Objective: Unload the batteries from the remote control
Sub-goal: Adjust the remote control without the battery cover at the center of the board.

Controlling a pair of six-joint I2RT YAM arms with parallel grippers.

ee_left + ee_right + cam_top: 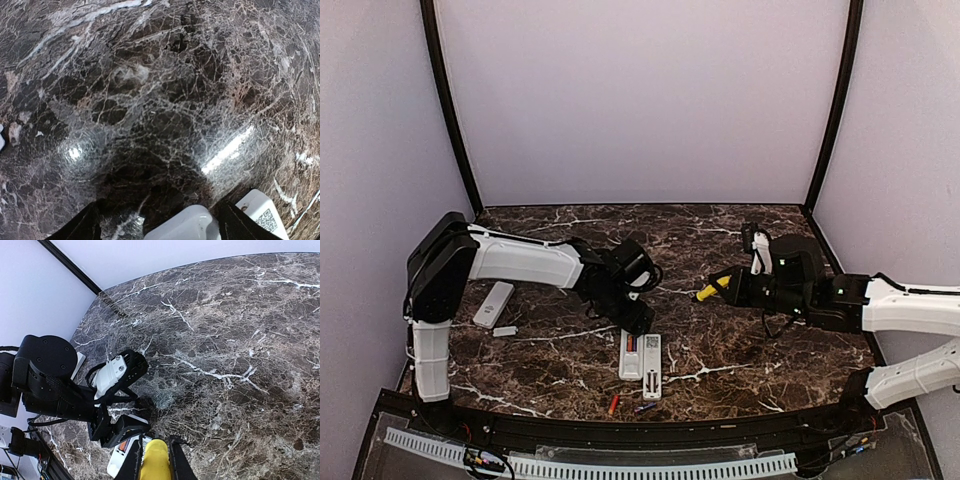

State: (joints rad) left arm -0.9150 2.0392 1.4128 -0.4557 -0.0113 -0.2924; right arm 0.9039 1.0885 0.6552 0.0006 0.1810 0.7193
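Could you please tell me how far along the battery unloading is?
Done: an orange-red battery and a blue battery lie loose near the front edge. In hand: right gripper holds the yellow screwdriver, left gripper at the open remote. Left: an orange cell and a blue cell seemingly still inside.

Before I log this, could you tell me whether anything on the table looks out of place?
A tiny orange-red battery and a blue battery lie loose at the dark marble table's near edge, apart from the white remotes; they might roll.
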